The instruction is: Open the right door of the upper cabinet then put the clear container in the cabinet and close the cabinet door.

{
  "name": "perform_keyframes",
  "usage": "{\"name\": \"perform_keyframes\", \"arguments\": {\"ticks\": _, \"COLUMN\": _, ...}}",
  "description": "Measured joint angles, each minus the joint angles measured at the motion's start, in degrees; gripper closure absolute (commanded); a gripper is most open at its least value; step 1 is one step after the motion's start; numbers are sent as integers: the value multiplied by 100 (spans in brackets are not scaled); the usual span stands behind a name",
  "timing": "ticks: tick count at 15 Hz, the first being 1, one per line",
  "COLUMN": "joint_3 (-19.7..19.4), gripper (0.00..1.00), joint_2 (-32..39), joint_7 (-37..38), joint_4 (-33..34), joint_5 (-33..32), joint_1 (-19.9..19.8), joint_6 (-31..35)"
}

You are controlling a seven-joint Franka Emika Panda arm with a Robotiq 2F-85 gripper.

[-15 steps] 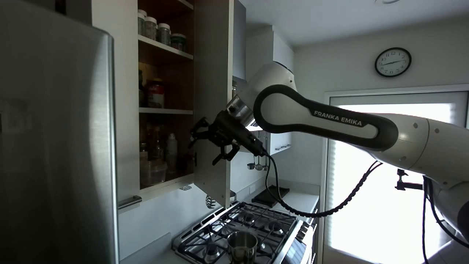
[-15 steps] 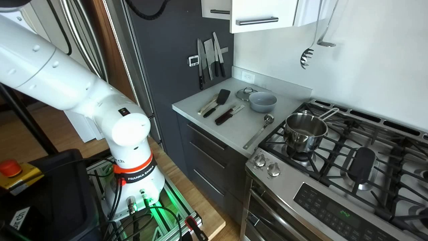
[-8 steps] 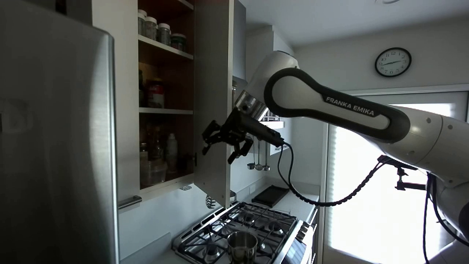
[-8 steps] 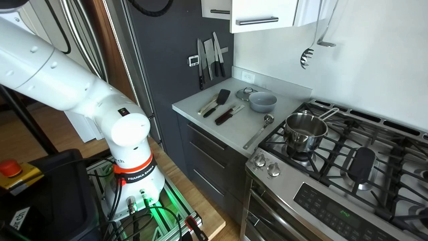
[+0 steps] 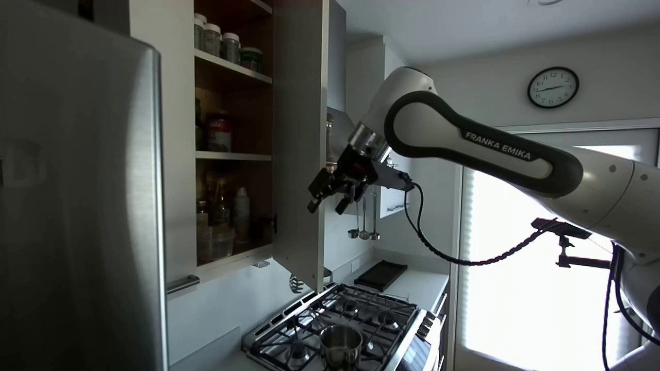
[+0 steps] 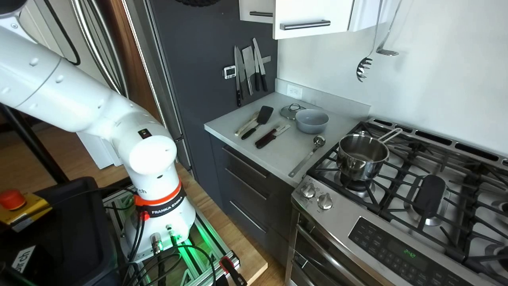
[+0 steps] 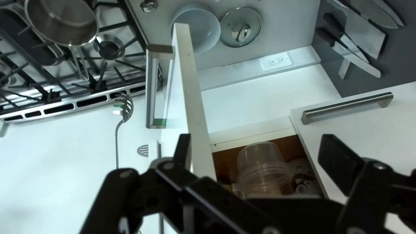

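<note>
The upper cabinet (image 5: 232, 156) stands open on its right side. The right door (image 5: 299, 154) is swung out, and its outer face with the bar handle shows in an exterior view (image 6: 313, 14) and in the wrist view (image 7: 174, 84). The clear container (image 5: 220, 242) sits on the bottom shelf, and in the wrist view it appears as stacked clear plastic (image 7: 260, 162) behind the jaws. My gripper (image 5: 327, 207) is open and empty, outside the cabinet near the door's free edge. In the wrist view the gripper (image 7: 260, 152) has its fingers wide apart.
The closed left door (image 5: 164, 154) is beside the opening. The steel fridge (image 5: 77, 180) stands close by. Below are the stove (image 6: 397, 174) with a steel pot (image 6: 361, 157) and the counter (image 6: 274, 161) with a bowl (image 6: 312, 121). Utensils (image 5: 364, 234) hang past the door.
In an exterior view the arm and gripper have moved right and slightly up, away from the cabinet opening. The gripper has tilted further downward. The door and the container have not moved.
</note>
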Motion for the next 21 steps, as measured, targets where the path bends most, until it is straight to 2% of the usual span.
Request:
{"name": "perform_keyframes", "arguments": {"ticks": 4, "joint_3": -176, "gripper": 0, "joint_2": 7, "joint_7": -587, "joint_4": -170, "joint_5": -6, "joint_1": -24, "joint_6": 655}}
{"name": "perform_keyframes", "arguments": {"ticks": 11, "joint_3": -262, "gripper": 0, "joint_2": 152, "joint_7": -852, "joint_4": -534, "joint_5": 389, "joint_1": 33, "joint_6": 1699}}
{"name": "perform_keyframes", "arguments": {"ticks": 18, "joint_3": -255, "gripper": 0, "joint_2": 310, "joint_7": -836, "joint_4": -561, "joint_5": 1665, "joint_1": 410, "joint_6": 1807}}
{"name": "perform_keyframes", "arguments": {"ticks": 21, "joint_3": -167, "gripper": 0, "joint_2": 482, "joint_7": -793, "joint_4": -586, "joint_5": 2214, "joint_1": 615, "joint_6": 2260}}
